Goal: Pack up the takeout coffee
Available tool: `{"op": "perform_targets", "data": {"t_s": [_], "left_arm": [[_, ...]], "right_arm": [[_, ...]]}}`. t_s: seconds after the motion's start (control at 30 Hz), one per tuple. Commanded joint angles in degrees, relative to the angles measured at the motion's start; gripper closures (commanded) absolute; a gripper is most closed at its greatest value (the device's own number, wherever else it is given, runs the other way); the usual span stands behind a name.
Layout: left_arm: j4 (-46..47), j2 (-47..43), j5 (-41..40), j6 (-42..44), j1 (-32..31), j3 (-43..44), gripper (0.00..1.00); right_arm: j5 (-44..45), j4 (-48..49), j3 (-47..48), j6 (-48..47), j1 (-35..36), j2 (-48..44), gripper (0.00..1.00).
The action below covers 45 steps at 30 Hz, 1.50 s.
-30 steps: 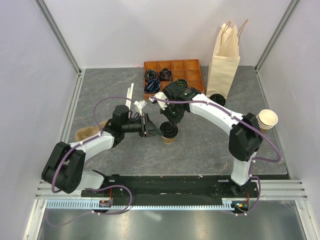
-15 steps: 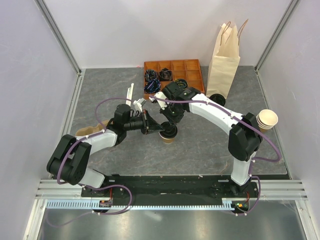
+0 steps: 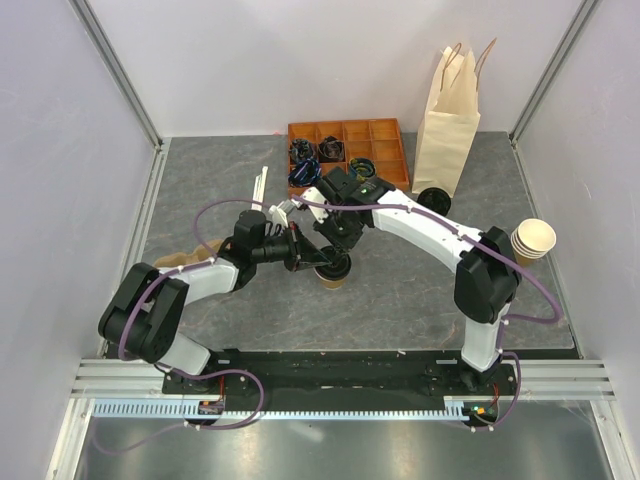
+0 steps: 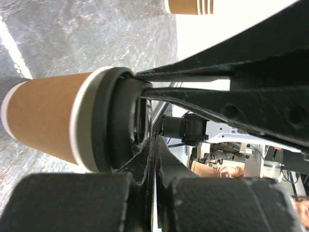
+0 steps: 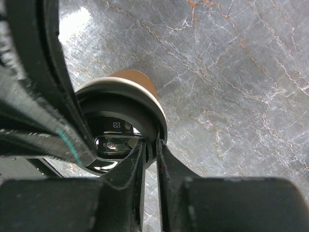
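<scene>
We see the takeout coffee [image 3: 334,279] upright mid-table, the left gripper [image 4: 153,140] pinched shut on its lid rim from the left, the right gripper [image 5: 150,147] a slit apart astride that rim, grip uncertain, and the paper bag [image 3: 447,130] back-right, nearer the right arm.

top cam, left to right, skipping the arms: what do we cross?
Brown pulp carrier → white sticks → takeout coffee → paper bag → stack of lidless paper cups. Orange tray and loose black lid omitted: they overlap others.
</scene>
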Motion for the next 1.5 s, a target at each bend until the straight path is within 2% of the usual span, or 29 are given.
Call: {"op": "perform_targets", "data": {"t_s": [0.0, 0.17, 0.4, 0.7, 0.87, 1.07, 1.27, 1.47], "left_arm": [[-1.72, 1.01, -2.45, 2.13, -0.19, 2.01, 0.98], [-4.54, 0.40, -3.51, 3.27, 0.33, 1.05, 0.98], [-7.08, 0.22, -4.03, 4.85, 0.42, 1.57, 0.98], [-9.02, 0.66, -4.74, 6.00, 0.42, 2.10, 0.98], [-8.41, 0.75, -4.21, 6.09, 0.42, 2.63, 0.98], [-4.89, -1.45, -1.67, 4.86, 0.25, 4.39, 0.98], [-3.84, -5.04, 0.44, 3.98, 0.25, 5.44, 0.95], [-4.45, -7.77, 1.32, 2.75, 0.25, 3.33, 0.94]], "right_arm": [[1.16, -0.53, 2.44, 0.63, 0.29, 0.91, 0.79], [1.08, -0.71, 2.62, 0.37, 0.29, 0.82, 0.75], [-0.42, -1.06, 3.67, 0.55, 0.29, 0.38, 0.52], [-2.08, -2.82, 6.92, 0.46, 0.02, -0.76, 0.44], [-5.16, -3.87, 8.86, 0.54, -1.38, -1.46, 0.43], [-16.92, -4.31, 8.51, 1.95, -7.34, -3.31, 0.45], [-33.08, -2.21, 3.51, 4.93, -13.94, -4.45, 0.55], [-41.54, 4.02, -3.52, 9.85, -14.83, -6.30, 0.70]]}}
